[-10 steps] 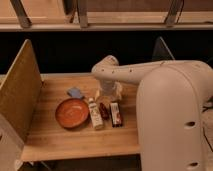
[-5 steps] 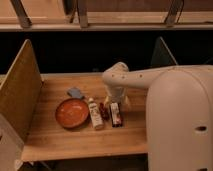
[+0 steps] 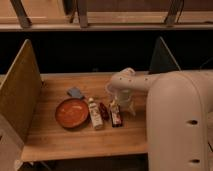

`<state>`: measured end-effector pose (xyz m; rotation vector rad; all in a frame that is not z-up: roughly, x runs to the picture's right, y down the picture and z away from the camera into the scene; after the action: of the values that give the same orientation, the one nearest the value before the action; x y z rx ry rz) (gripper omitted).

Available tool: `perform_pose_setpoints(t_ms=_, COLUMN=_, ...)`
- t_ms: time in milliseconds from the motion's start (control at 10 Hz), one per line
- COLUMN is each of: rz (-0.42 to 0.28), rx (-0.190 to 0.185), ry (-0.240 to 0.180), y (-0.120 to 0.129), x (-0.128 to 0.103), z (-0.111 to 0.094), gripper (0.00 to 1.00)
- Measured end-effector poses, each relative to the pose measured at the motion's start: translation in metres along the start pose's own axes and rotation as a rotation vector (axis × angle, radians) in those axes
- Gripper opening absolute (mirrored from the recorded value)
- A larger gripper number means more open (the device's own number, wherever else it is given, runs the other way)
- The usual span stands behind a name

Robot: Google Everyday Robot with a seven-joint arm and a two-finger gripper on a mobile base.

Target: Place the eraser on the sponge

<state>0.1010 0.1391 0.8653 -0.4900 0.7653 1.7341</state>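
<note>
The eraser (image 3: 116, 117), a small white block with dark red-brown bands, lies on the wooden table (image 3: 75, 142) right of centre. The sponge (image 3: 75, 92), a flat blue-grey pad, lies further left, just behind the orange bowl (image 3: 71, 113). My gripper (image 3: 123, 104) hangs at the end of the white arm (image 3: 131, 82), directly above and slightly behind the eraser. Nothing shows in its grasp. The arm's large white body (image 3: 177, 125) fills the right of the view.
Between bowl and eraser lie a longer white bottle-like item (image 3: 94, 114) and a small dark-red item (image 3: 104, 111). Upright panels (image 3: 20, 90) close the table's left side and far right corner (image 3: 162, 57).
The arm has swung to the right and nearer, bringing the gripper from behind the small dark-red item to above the eraser. The objects on the table have not moved.
</note>
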Motion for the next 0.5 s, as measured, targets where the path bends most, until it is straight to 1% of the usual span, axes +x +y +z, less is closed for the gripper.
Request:
perform_pose_setpoints(t_ms=200, rz=-0.041, rx=0.001, ry=-0.008, y=0.016, x=-0.006, z=-0.001, gripper=0.8)
perform_pose_setpoints(t_ms=300, rz=-0.054, rx=0.005, ry=-0.002, y=0.02, x=-0.006, z=0.002, gripper=0.8)
perform_pose_setpoints(t_ms=500, rz=-0.056, rx=0.016, ry=0.02, y=0.018, x=-0.002, z=0.011, gripper=0.8)
